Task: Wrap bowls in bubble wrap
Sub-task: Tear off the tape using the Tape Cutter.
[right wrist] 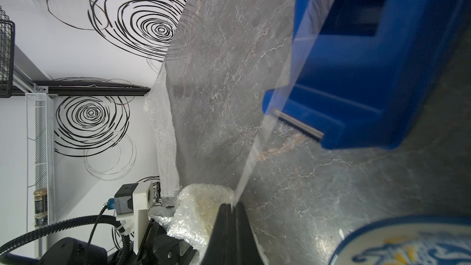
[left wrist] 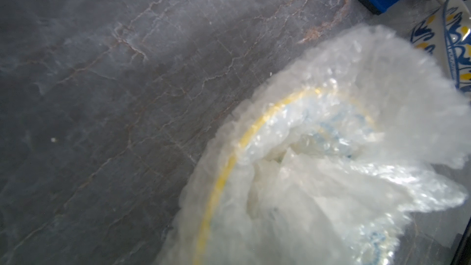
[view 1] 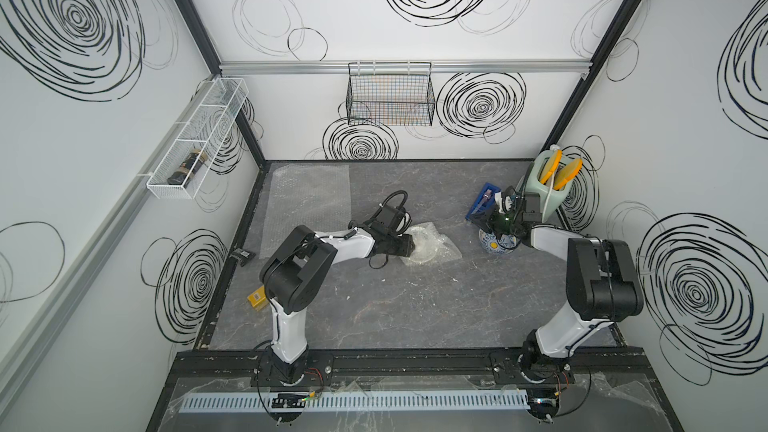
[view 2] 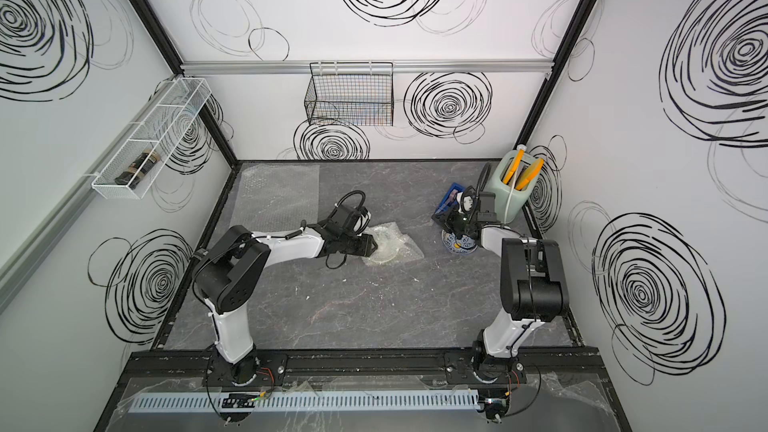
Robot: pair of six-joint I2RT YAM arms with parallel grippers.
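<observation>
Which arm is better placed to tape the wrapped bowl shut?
Right. The right gripper is shut on a tape strip stretched from the blue dispenser, while the left gripper sits at the wrapped bowl, probably steadying it.

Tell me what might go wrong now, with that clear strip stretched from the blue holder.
The clear strip held taut by the shut right gripper from the blue dispenser could twist or stick to itself. The bubble wrap bundle looks loosely gathered and may spring open if the left gripper moves away. The patterned bowl close by the right gripper could get nudged.
</observation>
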